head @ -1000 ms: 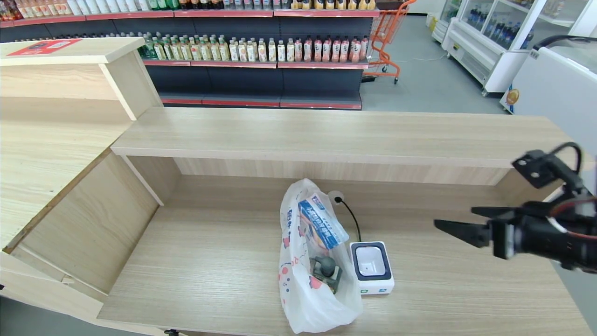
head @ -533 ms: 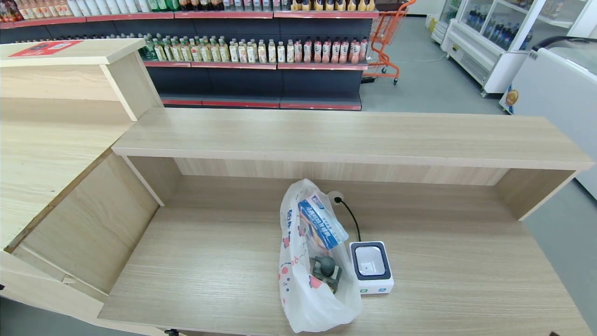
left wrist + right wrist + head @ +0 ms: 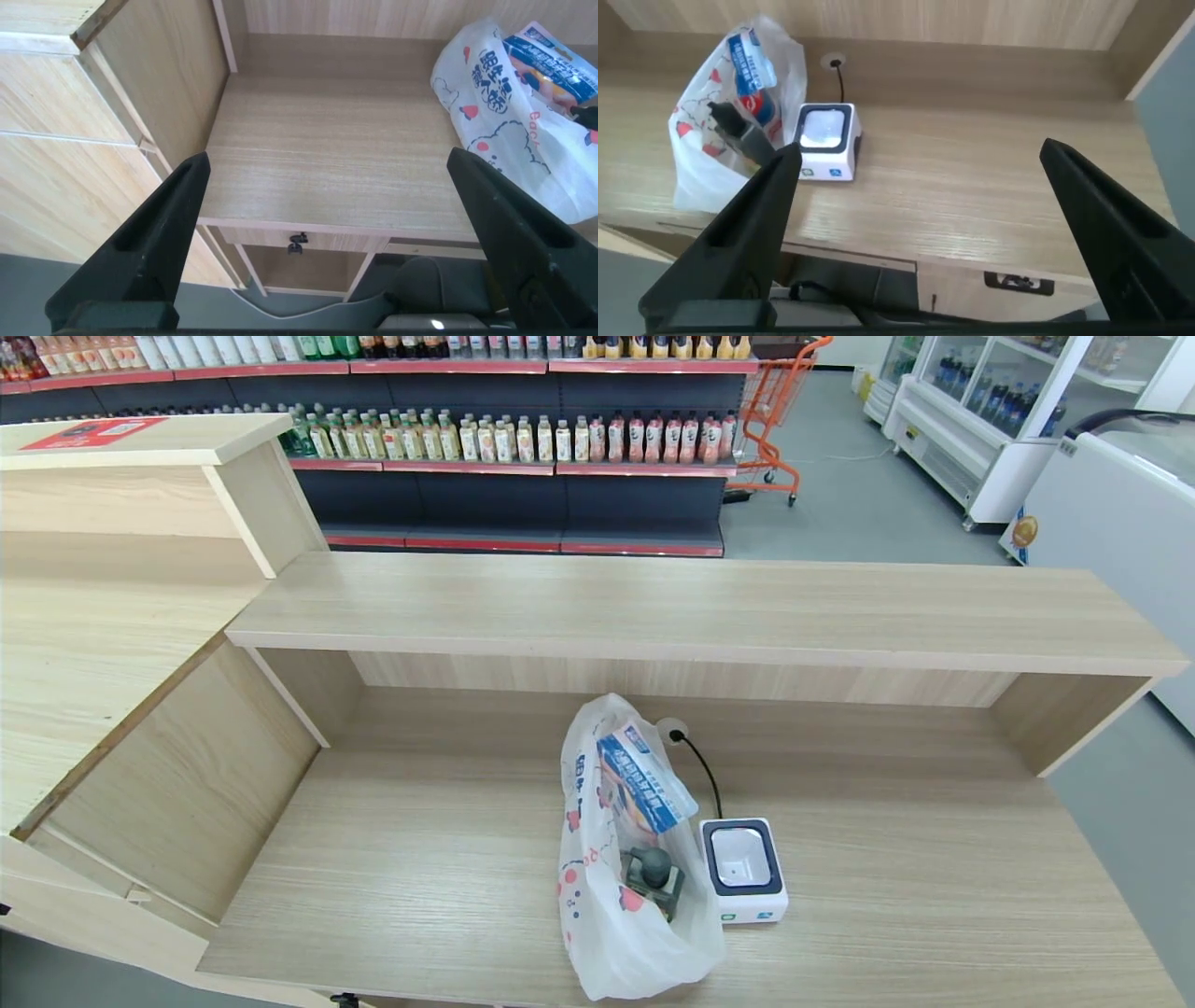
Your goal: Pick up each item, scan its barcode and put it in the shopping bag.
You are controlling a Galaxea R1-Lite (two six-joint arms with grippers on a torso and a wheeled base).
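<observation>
**Wood-grain worktop: hanging back with both grippers open**

Holding the left gripper [image 3: 329, 159] off the near edge of the worktop [image 3: 420, 877], aiming down over its left stretch, fingers [image 3: 168, 224] spread wide and gripping nothing. Holding the right gripper [image 3: 920, 149] likewise off the near edge, facing the scanner [image 3: 827, 140], fingers [image 3: 747, 224] set wide apart with nothing between them.

Turning to the shopping bag [image 3: 616, 957]: slumping open near the middle of the worktop, thin white plastic printed with small red and blue figures. Carrying a blue-and-white packet [image 3: 644, 779] poking up at its far end and a dark green item [image 3: 653, 877] with a round cap lying lower, toward the near end. Sitting right against the white, dark-rimmed scanner on its right; touching or not, impossible to tell. Trailing a black cable [image 3: 705, 775] from the scanner back to a hole in the worktop just behind the bag.

Noting the edges: a raised ledge [image 3: 700, 607] overhanging the far side, an upright side panel [image 3: 187, 784] closing the left, a slanted panel [image 3: 1064, 719] at the far right. Leaving a broad run of wood between bag and left panel, a similarly broad one right of the scanner, and the near edge lying open.
</observation>
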